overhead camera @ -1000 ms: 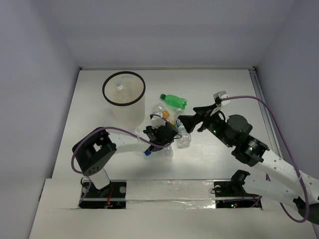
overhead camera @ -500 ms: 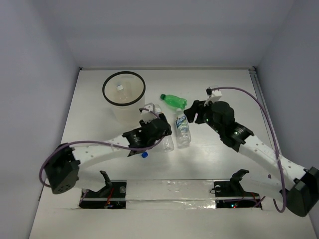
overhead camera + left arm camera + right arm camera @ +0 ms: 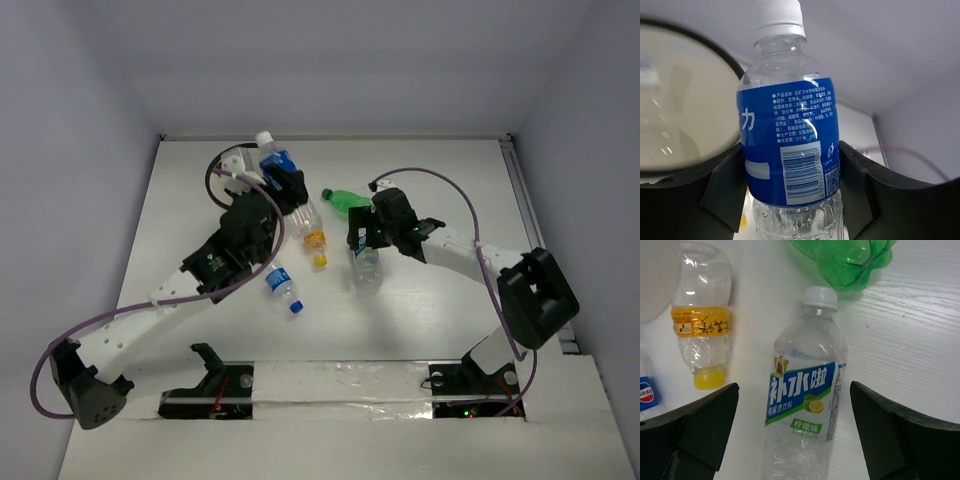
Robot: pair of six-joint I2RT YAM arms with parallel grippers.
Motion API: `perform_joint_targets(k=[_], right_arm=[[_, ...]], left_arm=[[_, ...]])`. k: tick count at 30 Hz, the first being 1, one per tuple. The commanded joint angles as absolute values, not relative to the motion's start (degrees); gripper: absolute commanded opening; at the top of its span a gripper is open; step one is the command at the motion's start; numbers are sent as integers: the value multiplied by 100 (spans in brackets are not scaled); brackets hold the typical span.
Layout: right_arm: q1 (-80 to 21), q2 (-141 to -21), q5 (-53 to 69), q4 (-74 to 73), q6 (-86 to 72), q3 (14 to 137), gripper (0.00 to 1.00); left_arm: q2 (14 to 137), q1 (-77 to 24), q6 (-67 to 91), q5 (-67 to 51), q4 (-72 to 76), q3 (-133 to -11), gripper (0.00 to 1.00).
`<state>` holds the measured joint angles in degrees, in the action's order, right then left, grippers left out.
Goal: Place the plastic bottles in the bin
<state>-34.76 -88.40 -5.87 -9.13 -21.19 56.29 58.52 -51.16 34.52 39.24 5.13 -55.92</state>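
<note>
My left end effector (image 3: 790,192) grips the blue-labelled water bottle (image 3: 789,135) at the rim of the bin (image 3: 715,50), near the far left corner of the counter (image 3: 450,170), ready for dropping, I judge, while my right end effector (image 3: 797,427) stands open around the lemon-water bottle (image 3: 805,400) lying mid-counter.

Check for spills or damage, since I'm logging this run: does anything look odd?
No spill shows. The orange-labelled bottle lying on the table looks slightly crumpled near its yellow cap. The left gripper holds a blue-labelled bottle by the bin.
</note>
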Motion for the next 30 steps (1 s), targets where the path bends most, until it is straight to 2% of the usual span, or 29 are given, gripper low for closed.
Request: perform_joint_targets(k=[1, 8, 11, 15, 19, 22, 24, 25, 30], right_arm=[[-3384, -9140, -667, -1037, -2074, 6012, 98], [-3322, -9615, -624, -1081, -2013, 6187, 94], [-3322, -9720, -563, -1028, -1978, 6205, 86], [-3322, -9712, -545, -888, -1942, 6135, 83], [-3322, -9782, -527, -826, -1951, 6073, 77], [-3322, -9765, -475, -791, -1969, 6029, 68], [-3322, -9538, -448, -669, -2039, 5890, 56], [-3322, -9440, -448, -642, -2056, 5828, 56], [-3322, -8764, -448, -624, -2162, 5608, 51]], left_arm=[[6143, -4449, 2664, 3806, 756, -6405, 43], [6792, -3560, 1820, 4517, 1011, -7276, 42], [7074, -3419, 1267, 4929, 1475, -7374, 41], [7339, -3367, 292, 5615, 2546, -7024, 41], [7506, -3366, -263, 5809, 3557, -6540, 40], [7646, -3366, -640, 5940, 4399, -6083, 40], [7865, -3366, -1183, 6038, 5249, -5680, 41], [7866, -3366, -1413, 6012, 5595, -5678, 41], [8261, -3366, -1513, 5985, 5758, -5484, 42]])
